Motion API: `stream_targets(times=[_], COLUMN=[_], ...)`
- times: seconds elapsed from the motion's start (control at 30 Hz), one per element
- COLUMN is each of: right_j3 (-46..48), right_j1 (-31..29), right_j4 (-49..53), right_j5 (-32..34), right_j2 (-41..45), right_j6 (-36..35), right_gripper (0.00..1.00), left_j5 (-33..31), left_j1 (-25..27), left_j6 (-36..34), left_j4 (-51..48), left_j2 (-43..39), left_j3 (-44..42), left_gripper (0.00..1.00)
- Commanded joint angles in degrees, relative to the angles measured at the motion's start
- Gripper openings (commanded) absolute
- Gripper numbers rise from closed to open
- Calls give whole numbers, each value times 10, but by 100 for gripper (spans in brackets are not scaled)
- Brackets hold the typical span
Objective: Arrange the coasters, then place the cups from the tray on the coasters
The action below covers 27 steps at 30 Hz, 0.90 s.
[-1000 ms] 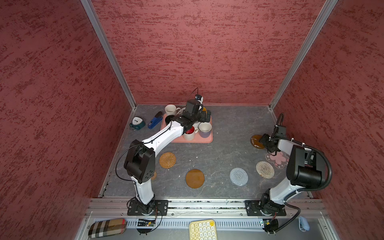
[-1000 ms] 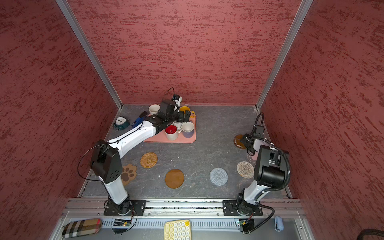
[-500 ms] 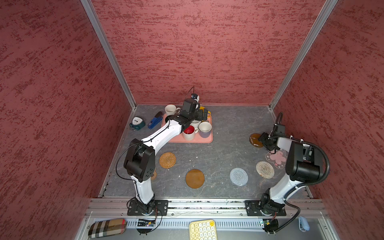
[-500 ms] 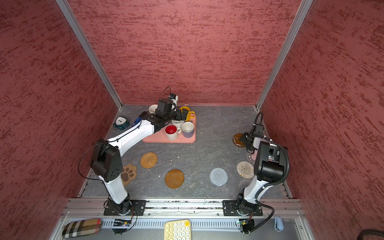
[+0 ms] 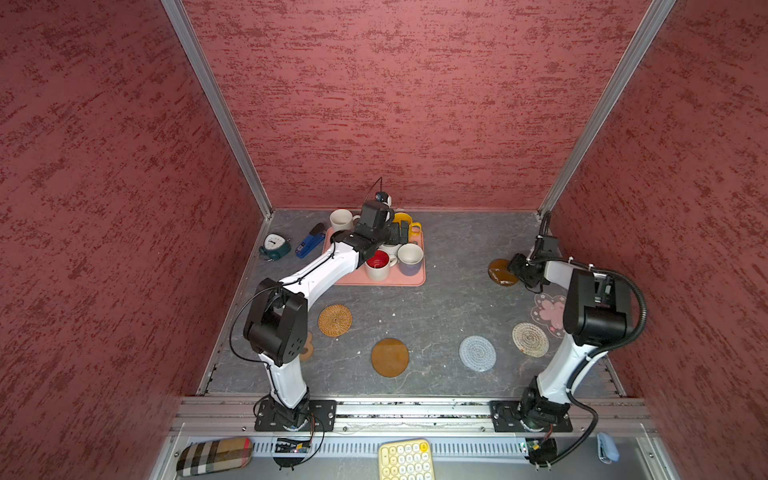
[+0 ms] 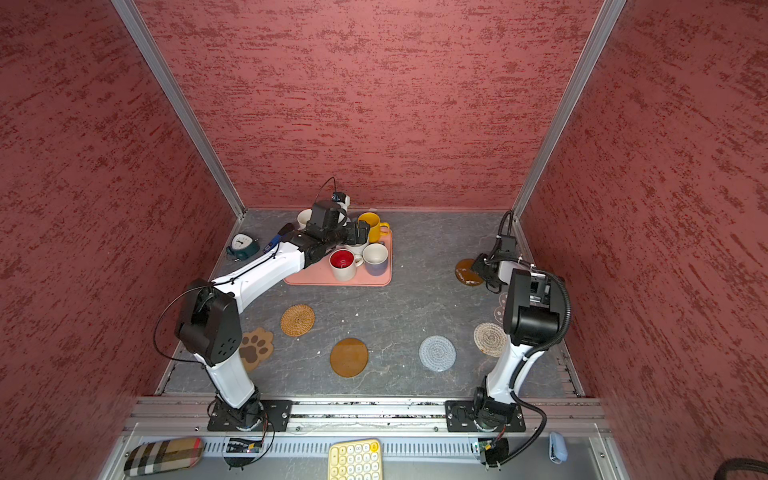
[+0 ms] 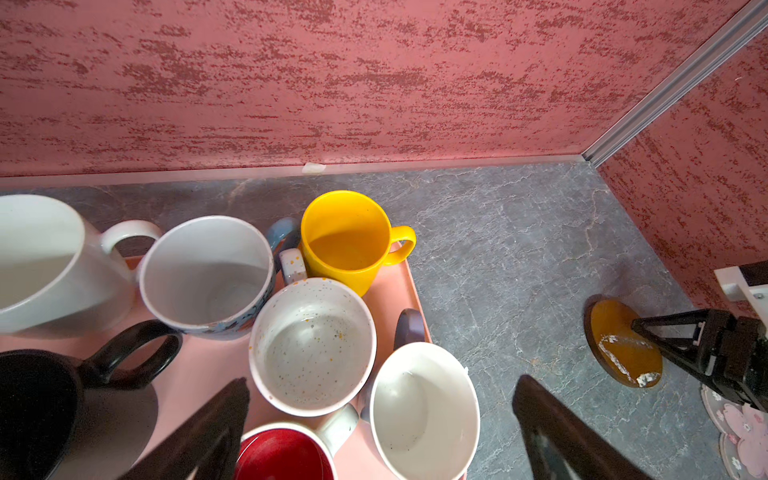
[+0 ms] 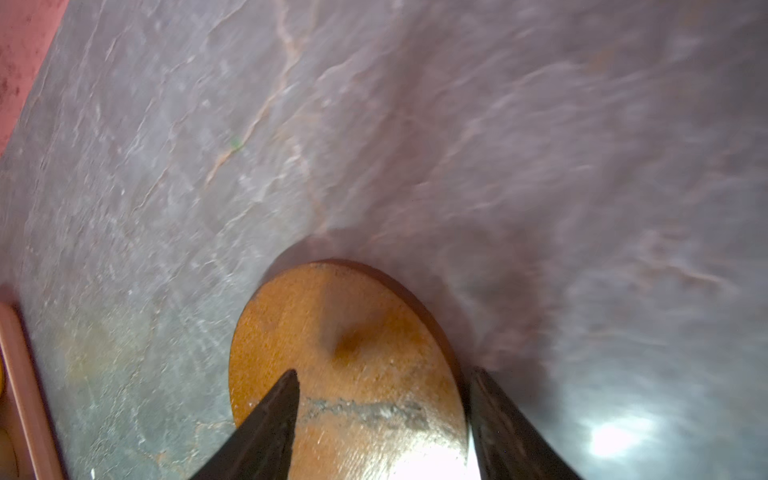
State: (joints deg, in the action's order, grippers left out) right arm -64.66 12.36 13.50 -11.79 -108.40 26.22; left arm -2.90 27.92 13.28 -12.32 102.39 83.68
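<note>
Right arm's elbow has come up and in over the last second, and the far amber disc (image 8: 353,316) has crept a shade inward with it; your left arm has barely stirred. Nearest you the coasters lie flat and well apart, no cup on any: paw-print coaster (image 6: 255,347), near amber disc (image 5: 390,357), grey crochet round (image 5: 478,353), beige woven round (image 5: 530,339), then tan rattan round (image 5: 335,320) and pink flower coaster (image 5: 546,309). Farther on, the right gripper (image 8: 384,373) stands with jaws partway apart, one finger over that far disc's face, the other against its rim; true grip or mere drag, you can't tell. That disc looks thin, stiff and light, I'd judge, so slide it or pinch it at the edge. Farthest, the left gripper (image 7: 383,380) hangs above the tray (image 5: 390,279), jaws wide, holding nothing. Under it the mugs crowd close: red-inside mug (image 5: 377,262) and lavender mug (image 5: 410,257) at the near edge, speckled mug (image 7: 311,345) behind them, black mug (image 7: 37,399), light blue mug (image 7: 208,270) and yellow mug (image 7: 349,237) beyond, plain white mug (image 7: 37,257) at the far corner. Glazed ceramic, so reckon on hard, weighty, slick and chippable. Take an outer one, red-inside or lavender, one finger inside the wall and one outside, clear of the handle, and lift straight so you don't clip its neighbours.
</note>
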Motion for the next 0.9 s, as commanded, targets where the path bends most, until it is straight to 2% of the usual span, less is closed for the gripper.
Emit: stream_targets(times=[0.0,0.33,0.67,0.87], right_j3=[-17,-34,-14,-14], right_j1=[-22,-73,-123,-147], right_j4=[34,44,36,30], right_j5=[1,3,-3,-10], right_j2=[-20,-34,-26,-26], right_j6=[-6,3,15,26], right_gripper=[65,65,71,69], left_j5=[-5,-8,-8,-8], left_j1=[-4,-3,-2,2], left_j6=[7,24,53,65], left_j4=[13,16,9,14], left_j2=[-29,-56,-92,-126], left_j3=[-12,-51,-91,-125], left_gripper=[100,100,100,100])
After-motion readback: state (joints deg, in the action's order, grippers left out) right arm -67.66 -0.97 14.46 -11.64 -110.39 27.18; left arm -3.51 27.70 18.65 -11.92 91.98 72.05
